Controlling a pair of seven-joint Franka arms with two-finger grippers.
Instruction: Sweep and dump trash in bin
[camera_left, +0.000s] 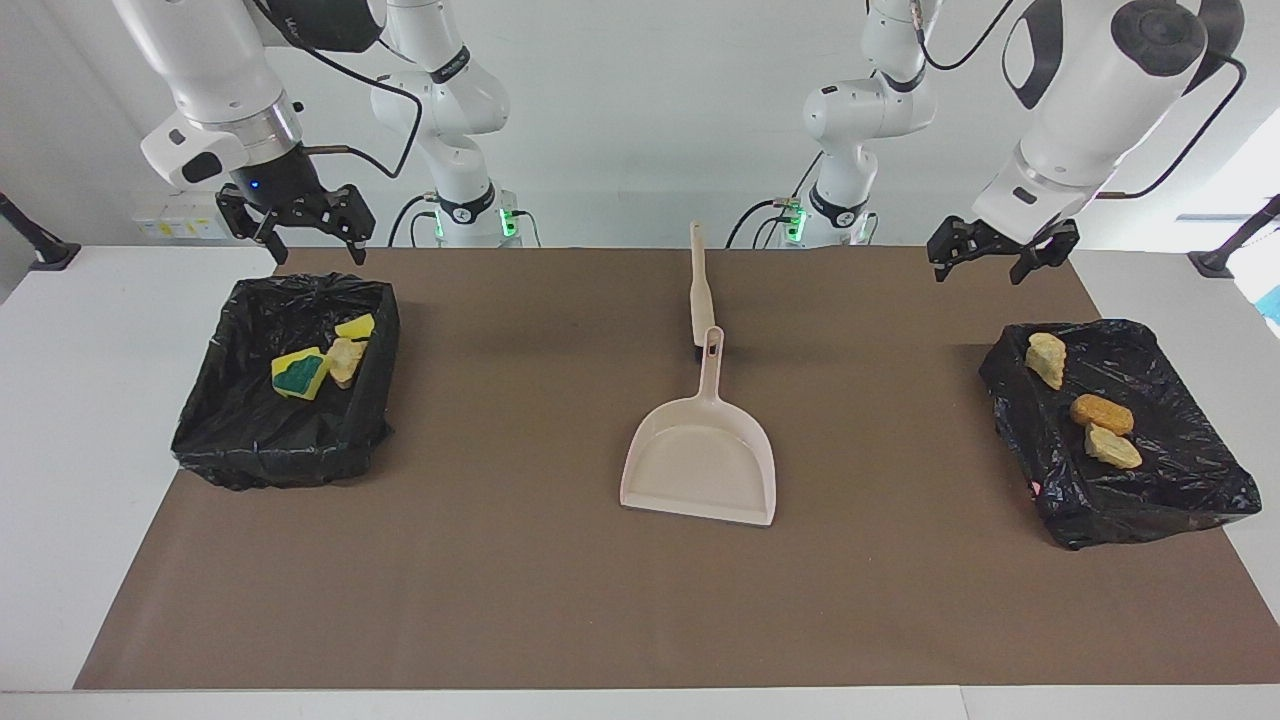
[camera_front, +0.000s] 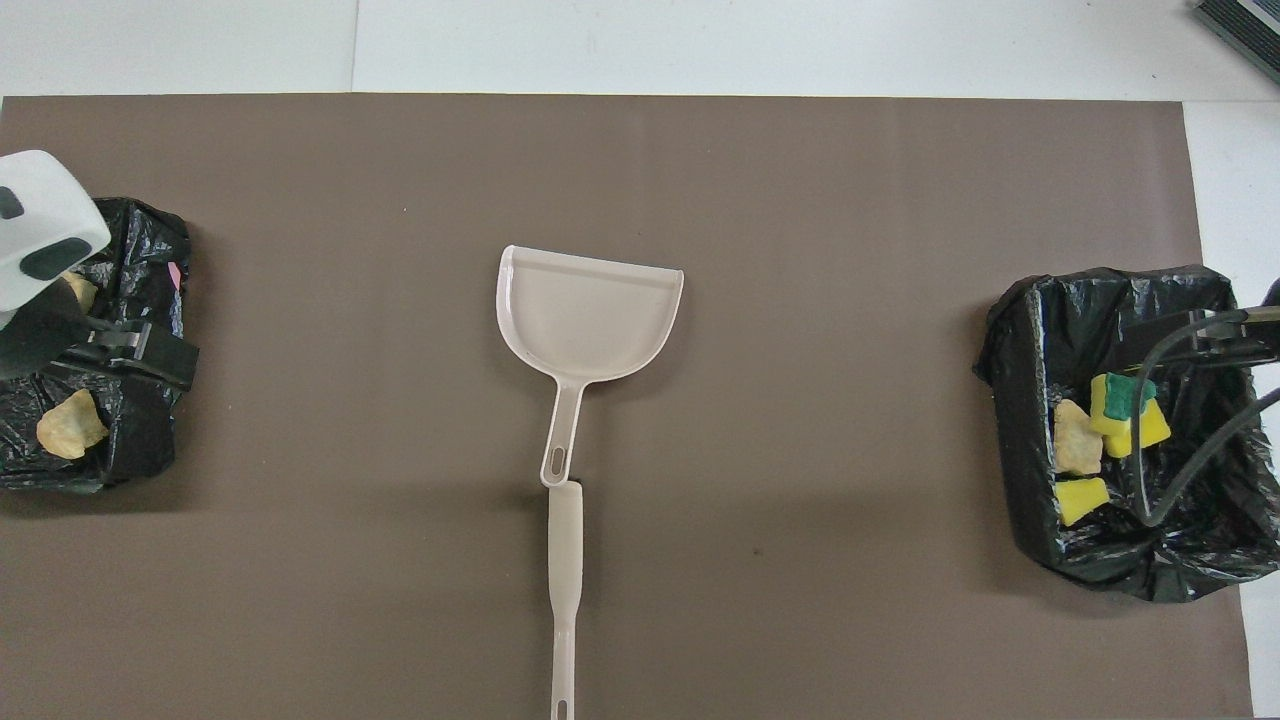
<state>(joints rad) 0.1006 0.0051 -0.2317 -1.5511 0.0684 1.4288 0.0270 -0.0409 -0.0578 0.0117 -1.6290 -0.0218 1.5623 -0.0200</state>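
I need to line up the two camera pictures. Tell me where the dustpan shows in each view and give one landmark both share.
Facing view: the dustpan lies mid-table on the brown mat, its handle pointing up the picture toward the robots.
Overhead view: the dustpan sits at the centre, its handle pointing down the picture.
Shared landmark: the beige brush lies end to end with the dustpan's handle, nearer to the robots.

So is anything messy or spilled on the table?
No, nothing stands out. All the trash sits inside the two black bins, the empty dustpan lies flat mid-table, and the brush lies at its handle.
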